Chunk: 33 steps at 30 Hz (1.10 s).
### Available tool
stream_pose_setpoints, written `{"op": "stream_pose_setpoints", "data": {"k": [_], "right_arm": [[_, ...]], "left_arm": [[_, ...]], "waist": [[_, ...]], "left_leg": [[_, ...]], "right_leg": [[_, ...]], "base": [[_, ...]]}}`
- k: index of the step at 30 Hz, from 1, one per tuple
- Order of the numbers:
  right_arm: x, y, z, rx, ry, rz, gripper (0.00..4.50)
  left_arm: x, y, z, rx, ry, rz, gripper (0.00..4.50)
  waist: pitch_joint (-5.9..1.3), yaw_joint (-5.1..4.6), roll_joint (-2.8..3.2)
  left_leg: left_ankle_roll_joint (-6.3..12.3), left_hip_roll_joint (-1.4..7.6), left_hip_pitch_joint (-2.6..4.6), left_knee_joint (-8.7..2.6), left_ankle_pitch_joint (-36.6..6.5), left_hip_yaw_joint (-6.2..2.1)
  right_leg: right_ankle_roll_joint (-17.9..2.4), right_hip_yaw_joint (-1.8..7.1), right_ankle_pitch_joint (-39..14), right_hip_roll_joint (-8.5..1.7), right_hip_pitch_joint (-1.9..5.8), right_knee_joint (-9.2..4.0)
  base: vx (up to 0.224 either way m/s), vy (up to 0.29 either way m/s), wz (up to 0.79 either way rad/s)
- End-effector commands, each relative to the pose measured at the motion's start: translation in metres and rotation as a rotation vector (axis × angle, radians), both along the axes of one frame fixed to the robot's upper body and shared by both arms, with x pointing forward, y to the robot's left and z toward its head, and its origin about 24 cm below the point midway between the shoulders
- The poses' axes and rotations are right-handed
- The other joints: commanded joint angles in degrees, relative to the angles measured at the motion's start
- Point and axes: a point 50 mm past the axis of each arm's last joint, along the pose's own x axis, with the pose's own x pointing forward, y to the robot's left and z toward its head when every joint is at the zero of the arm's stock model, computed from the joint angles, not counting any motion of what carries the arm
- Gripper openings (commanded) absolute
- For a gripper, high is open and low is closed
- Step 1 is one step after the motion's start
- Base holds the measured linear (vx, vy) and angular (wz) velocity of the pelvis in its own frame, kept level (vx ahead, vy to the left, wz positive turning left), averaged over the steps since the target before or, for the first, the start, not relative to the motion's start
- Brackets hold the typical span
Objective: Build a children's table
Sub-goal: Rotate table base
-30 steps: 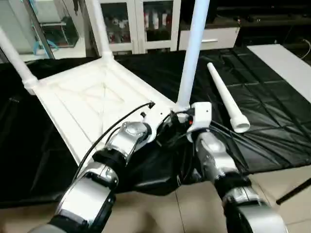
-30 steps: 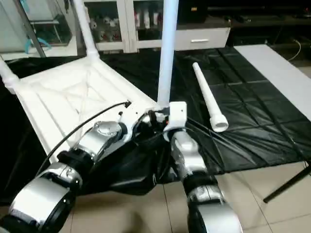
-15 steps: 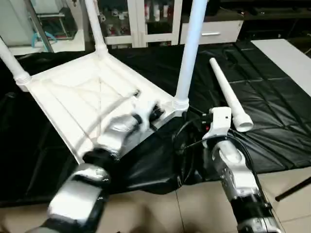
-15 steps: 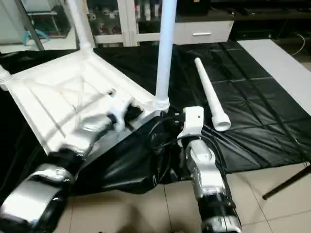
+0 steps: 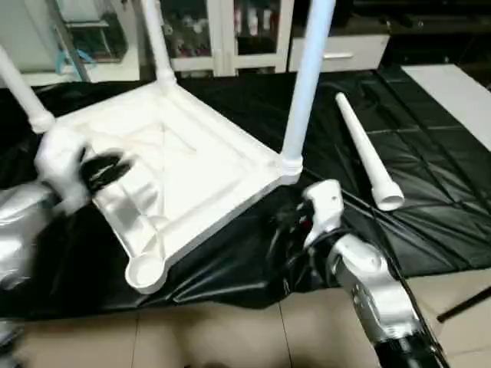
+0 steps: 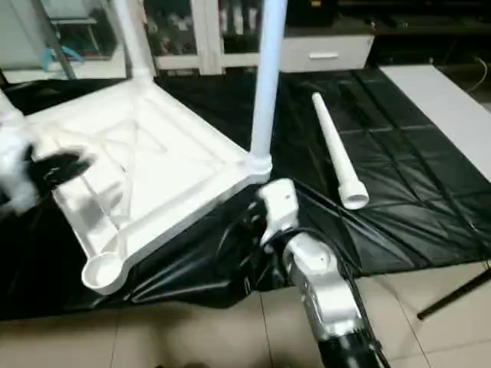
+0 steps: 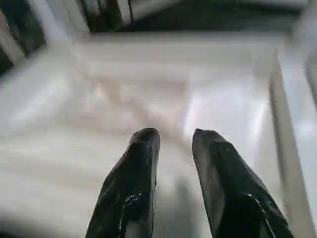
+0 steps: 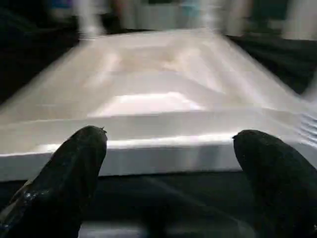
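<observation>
Both claws off the right leg (image 5: pixel 307 84), now released; leg upright.

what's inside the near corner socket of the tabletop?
No leg: the near corner socket of the tabletop is an open cup. Its bottom is too blurred to read.

From the head we look forward and down, two eyes slightly apart, sharing the upturned tabletop (image 5: pixel 184 165) on the bench (image 5: pixel 430 207). Our wrist cameras sit close, facing that tabletop along each hand's fingers (image 7: pixel 131 188).
</observation>
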Motion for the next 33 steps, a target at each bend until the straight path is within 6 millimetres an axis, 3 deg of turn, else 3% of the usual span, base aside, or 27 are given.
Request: {"op": "stream_pose_setpoints", "data": {"k": [1, 2, 3, 4, 6, 7, 9, 11, 12, 13, 17, 26, 27, 28, 30, 33], "right_arm": [[-0.008, 0.003, 0.007, 0.004, 0.009, 0.11, 4.5], [-0.008, 0.003, 0.007, 0.004, 0.009, 0.11, 4.5], [-0.011, -0.001, 0.009, -0.017, 0.018, 0.16, 4.5], [-0.011, -0.003, 0.009, -0.026, 0.018, 0.168, 4.5], [-0.009, -0.007, 0.008, -0.043, 0.019, 0.16, 4.5], [-0.009, -0.008, 0.007, -0.049, 0.021, 0.156, 4.5], [-0.006, -0.01, 0.007, -0.058, 0.022, 0.145, 4.5], [-0.005, -0.011, 0.008, -0.07, 0.026, 0.133, 4.5], [-0.005, -0.011, 0.008, -0.075, 0.027, 0.129, 4.5], [-0.003, -0.012, 0.008, -0.09, 0.025, 0.115, 4.5], [0.0, -0.016, 0.009, -0.098, 0.019, 0.078, 4.5], [0.017, -0.035, 0.007, -0.135, 0.019, -0.165, 4.5], [0.02, -0.038, 0.007, -0.126, 0.022, -0.214, 4.5], [0.021, -0.039, 0.008, -0.124, 0.022, -0.224, 4.5], [0.023, -0.041, 0.009, -0.117, 0.026, -0.263, 4.5], [0.025, -0.045, 0.01, -0.124, 0.026, -0.319, 4.5]], "left_arm": [[-0.009, 0.011, 0.005, -0.02, 0.023, 0.003, 1.45], [-0.009, 0.011, 0.005, -0.02, 0.023, 0.003, 1.45], [-0.023, 0.028, -0.003, -0.003, 0.103, 0.044, 1.45], [-0.033, 0.034, -0.012, 0.038, 0.176, 0.044, 1.45], [-0.049, 0.036, -0.028, 0.095, 0.308, 0.015, 1.45], [-0.053, 0.032, -0.033, 0.106, 0.338, -0.008, 1.45], [-0.052, 0.016, -0.039, 0.059, 0.343, -0.057, 1.45], [-0.05, 0.002, -0.044, 0.038, 0.357, -0.1, 1.45], [-0.05, -0.001, -0.046, 0.041, 0.365, -0.111, 1.45], [-0.048, -0.012, -0.054, 0.061, 0.381, -0.141, 1.45], [-0.036, -0.038, -0.064, 0.054, 0.368, -0.193, 1.45], [-0.006, -0.109, -0.072, 0.022, 0.296, -0.338, 1.45], [0.008, -0.125, -0.075, 0.037, 0.249, -0.311, 1.45], [0.012, -0.129, -0.076, 0.04, 0.238, -0.303, 1.45], [0.024, -0.146, -0.077, 0.038, 0.199, -0.285, 1.45], [0.033, -0.166, -0.08, 0.039, 0.175, -0.287, 1.45]], "waist": [[-2.93, -0.1, 0.98], [-2.9, 0.04, 1.0], [-2.78, 0.09, 0.95], [-2.62, -0.15, 0.38], [-2.65, -0.19, 0.32], [-2.35, -0.4, 0.11], [-2.37, -0.33, 0.17], [-2.49, 0.21, 0.33], [-2.5, 0.24, 0.33], [-2.5, 0.43, 0.32], [-2.81, 0.27, 0.16], [-3.19, 0.34, -0.07], [-3.15, 0.35, -0.22], [-3.19, 0.81, -0.29], [-3.18, 1.0, -0.35], [-3.54, 1.09, -0.33]], "left_leg": [[-0.24, 3.11, 1.64, -5.14, -14.6, -0.93], [-0.6, 3.12, 1.49, -5.24, -14.9, -1.0], [-1.24, 3.09, 1.57, -5.38, -16.7, -1.05], [-1.35, 3.04, 1.13, -5.6, -17.9, -1.18], [-1.46, 3.1, 1.19, -5.65, -18.6, -1.34], [-1.79, 3.25, 1.57, -5.9, -20.4, -1.38], [-2.31, 3.4, 1.81, -5.93, -21.1, -1.39], [-2.67, 3.38, 2.47, -5.69, -20.1, -0.99], [-2.73, 3.32, 2.35, -5.73, -19.8, -0.98], [-2.77, 3.21, 1.86, -5.78, -18.7, -1.17], [-2.78, 2.95, 1.67, -5.54, -16.8, -1.24], [-1.77, 2.68, 1.5, -4.78, -11.9, -0.97], [-1.55, 2.6, 1.67, -4.66, -12.0, -0.84], [-1.57, 2.6, 1.97, -4.47, -12.8, -0.76], [-1.29, 2.52, 1.29, -4.57, -11.7, -1.01], [-1.48, 2.67, 1.21, -4.39, -10.4, -1.2]], "right_leg": [[-11.0, 2.75, -8.0, -2.61, 2.29, -2.99], [-10.9, 2.79, -8.2, -2.69, 2.43, -2.93], [-10.7, 2.83, -9.6, -2.72, 2.3, -3.07], [-9.8, 2.9, -11.3, -2.77, 2.63, -3.24], [-8.9, 3.04, -13.3, -3.04, 2.48, -3.35], [-8.2, 3.22, -17.4, -3.1, 2.11, -3.86], [-8.7, 3.47, -18.7, -3.32, 2.0, -3.99], [-9.7, 3.52, -15.5, -3.02, 1.44, -4.03], [-9.9, 3.46, -14.7, -2.94, 1.63, -3.91], [-9.7, 3.31, -13.4, -2.91, 2.17, -3.64], [-9.5, 3.26, -11.4, -2.97, 2.73, -3.46], [-11.2, 3.08, -6.8, -2.84, 3.21, -3.08], [-10.9, 3.11, -7.5, -2.77, 3.07, -3.35], [-10.8, 3.14, -8.8, -2.9, 2.98, -3.48], [-9.7, 3.08, -9.5, -2.97, 3.47, -3.58], [-9.3, 2.97, -7.8, -3.15, 3.66, -3.31]], "base": [[0.0, 0.0, 0.0], [0.0, 0.0, 0.0], [0.0, 0.0, 0.0], [0.0, 0.0, 0.0], [0.0, 0.0, 0.0], [0.0, 0.0, 0.0], [0.0, 0.0, 0.0], [0.0, 0.0, 0.0], [0.0, 0.0, 0.0], [0.0, 0.0, 0.0], [0.0, 0.0, 0.0], [0.0, 0.0, 0.0], [0.0, 0.0, 0.0], [0.0, 0.0, 0.0], [0.0, 0.0, 0.0], [0.0, 0.0, 0.0]]}}
